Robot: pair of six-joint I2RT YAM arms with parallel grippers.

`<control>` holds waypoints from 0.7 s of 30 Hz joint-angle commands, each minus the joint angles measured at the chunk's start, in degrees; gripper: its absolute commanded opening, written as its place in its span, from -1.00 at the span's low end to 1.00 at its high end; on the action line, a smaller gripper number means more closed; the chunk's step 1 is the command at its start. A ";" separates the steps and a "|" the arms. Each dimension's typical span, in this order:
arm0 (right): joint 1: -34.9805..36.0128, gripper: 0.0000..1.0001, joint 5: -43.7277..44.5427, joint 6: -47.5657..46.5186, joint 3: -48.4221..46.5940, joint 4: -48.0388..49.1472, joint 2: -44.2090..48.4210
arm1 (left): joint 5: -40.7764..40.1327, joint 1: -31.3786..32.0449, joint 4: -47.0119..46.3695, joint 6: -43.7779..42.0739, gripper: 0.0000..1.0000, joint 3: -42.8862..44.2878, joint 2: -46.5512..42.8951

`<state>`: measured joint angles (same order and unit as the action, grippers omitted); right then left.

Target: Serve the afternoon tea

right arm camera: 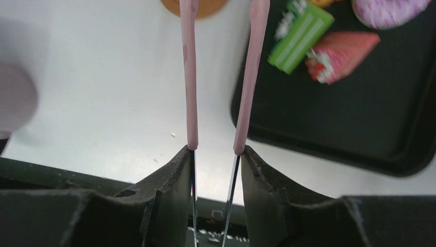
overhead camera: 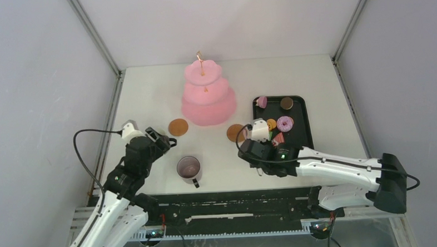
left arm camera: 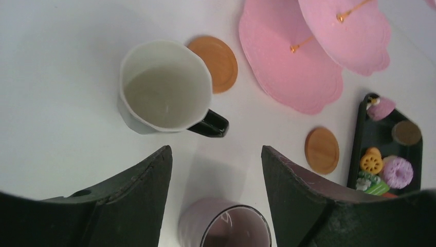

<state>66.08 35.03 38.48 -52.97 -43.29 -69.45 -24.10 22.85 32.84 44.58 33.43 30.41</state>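
The pink three-tier cake stand [overhead camera: 207, 96] stands at the back centre, its tiers bare. Two brown coasters [overhead camera: 178, 127] [overhead camera: 236, 132] lie in front of it. One pale mug [overhead camera: 189, 168] stands near the front. The other mug [left arm camera: 167, 87], white inside, shows in the left wrist view; from above my left gripper hides most of it. My left gripper [overhead camera: 157, 140] [left arm camera: 216, 154] is open and empty, above the table. My right gripper [overhead camera: 256, 147] [right arm camera: 216, 152] is shut on the thin tongs [right arm camera: 190, 77], whose pink arms reach toward the right coaster [right arm camera: 205, 6]. Toy pastries [overhead camera: 285, 123] lie on the black tray.
The black tray [overhead camera: 300, 136] sits at the right, holding a pink doughnut [right arm camera: 388, 10], a green bar [right arm camera: 301, 36] and a red slice [right arm camera: 342, 49]. The tray's edge [right arm camera: 247, 128] is just right of the tongs. Enclosure walls and posts ring the table.
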 commanded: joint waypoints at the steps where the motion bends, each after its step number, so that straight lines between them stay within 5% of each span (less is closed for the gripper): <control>1: 0.89 -0.09 3.12 12.29 2.88 -13.30 6.50 | -5.31 6.70 -0.75 -0.31 0.39 5.23 3.10; 12: 1.81 -0.08 1.75 26.49 6.84 -25.21 14.06 | -7.98 17.75 -3.72 -0.65 0.39 7.34 7.34; 21: 0.01 -0.06 0.45 28.80 7.60 -23.18 9.73 | -8.51 21.70 -6.24 0.29 0.39 7.19 8.31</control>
<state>67.11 35.27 64.73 -45.41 -67.57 -58.00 -30.98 43.18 30.11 44.62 37.43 38.74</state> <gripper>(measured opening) 0.474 0.692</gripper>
